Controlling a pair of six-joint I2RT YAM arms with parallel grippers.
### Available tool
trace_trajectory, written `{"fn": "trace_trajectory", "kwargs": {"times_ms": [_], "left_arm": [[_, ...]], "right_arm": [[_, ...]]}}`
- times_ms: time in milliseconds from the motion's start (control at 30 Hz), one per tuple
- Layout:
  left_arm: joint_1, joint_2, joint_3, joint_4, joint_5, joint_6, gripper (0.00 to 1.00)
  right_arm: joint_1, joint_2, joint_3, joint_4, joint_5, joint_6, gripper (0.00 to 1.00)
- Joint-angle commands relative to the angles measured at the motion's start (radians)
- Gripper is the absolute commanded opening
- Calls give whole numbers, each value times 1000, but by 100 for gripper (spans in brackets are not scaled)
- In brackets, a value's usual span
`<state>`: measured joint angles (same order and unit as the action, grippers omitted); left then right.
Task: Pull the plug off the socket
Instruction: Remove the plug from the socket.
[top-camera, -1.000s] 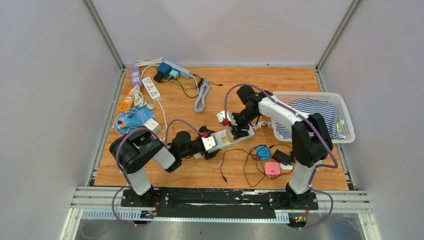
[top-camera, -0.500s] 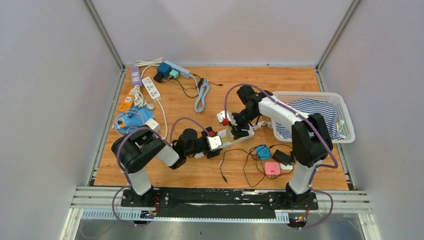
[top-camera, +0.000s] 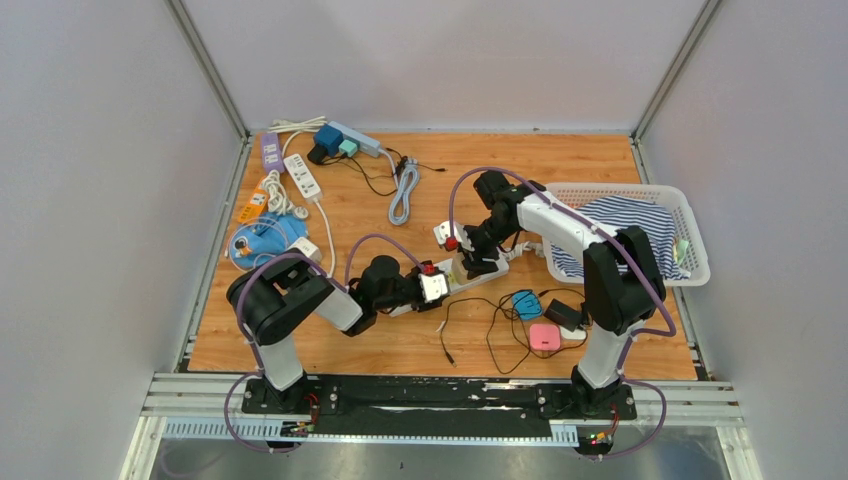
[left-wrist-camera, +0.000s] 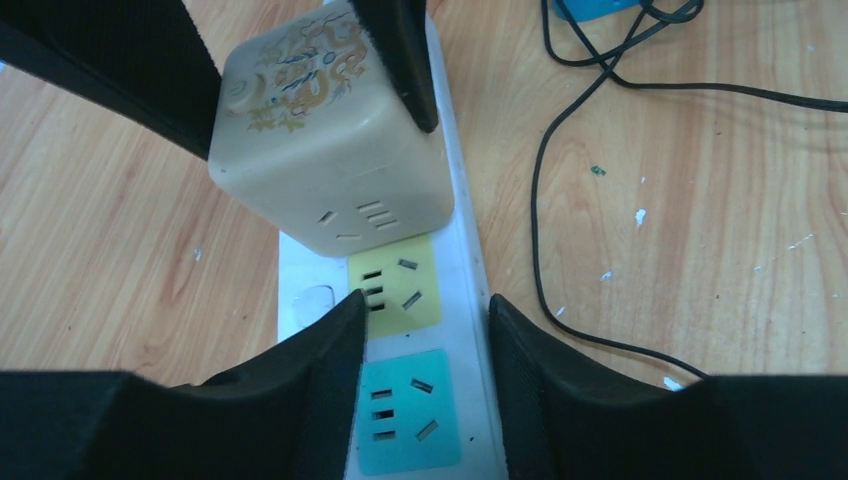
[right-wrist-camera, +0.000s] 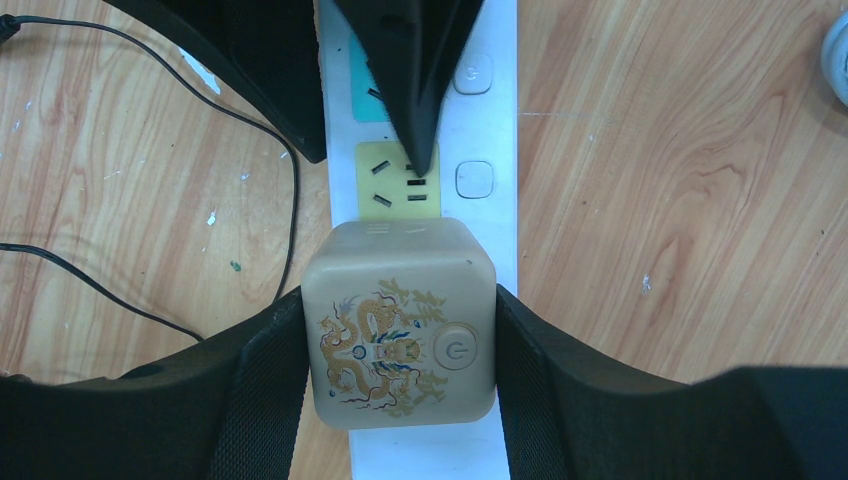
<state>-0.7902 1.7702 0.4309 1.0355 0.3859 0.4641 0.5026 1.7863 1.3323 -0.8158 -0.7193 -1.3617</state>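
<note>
A beige cube plug (right-wrist-camera: 400, 320) printed with a dragon sits in the white socket strip (right-wrist-camera: 490, 120) mid-table. My right gripper (right-wrist-camera: 397, 300) is shut on the plug, one pad on each side. The left wrist view shows the same plug (left-wrist-camera: 330, 140) standing beyond a yellow outlet, with the right arm's fingers flanking it. My left gripper (left-wrist-camera: 425, 310) hovers low over the socket strip (left-wrist-camera: 470, 330), jaws partly apart. Its one finger lies over the strip's top and the other by the strip's edge, with nothing clamped. From above, both grippers meet at the strip (top-camera: 495, 265).
Thin black cables (top-camera: 500, 320), a pink charger (top-camera: 544, 336) and a blue item (top-camera: 525, 300) lie just in front of the strip. A white basket (top-camera: 690, 230) with striped cloth stands at the right. More power strips (top-camera: 300, 175) and a grey cable (top-camera: 403, 190) lie back left.
My left gripper has slid right along the strip toward the plug, and its jaws have narrowed. The right gripper has stayed shut on the plug.
</note>
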Motion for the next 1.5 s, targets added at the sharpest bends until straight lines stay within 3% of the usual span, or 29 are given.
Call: {"fn": "trace_trajectory", "kwargs": {"times_ms": [0,67,267,333,733,1033,1367,1467], "left_arm": [[5,36,9,-60,-23,16,46],[5,37,11,-61,-24,17,47],[5,35,-16,3,-91,-10,92],[7,35,-39,56,-135,-15,100],[76,49,-24,47,-30,-52,99],[100,74,52,-71,50,-59,80],[101,88,110,-175,123,-44,73],[96,96,117,-185,130,-47,76]], "right_arm": [[-21,25,-3,-82,18,3,7],[-21,26,-5,-84,16,1,10],[-21,30,-9,-84,12,-1,17],[-21,31,-8,-85,12,-1,17],[-36,29,-7,-92,-1,-7,16],[-38,32,-3,-97,-3,-7,16],[-38,39,6,-100,11,-1,17],[-38,43,8,-100,11,2,19]]}}
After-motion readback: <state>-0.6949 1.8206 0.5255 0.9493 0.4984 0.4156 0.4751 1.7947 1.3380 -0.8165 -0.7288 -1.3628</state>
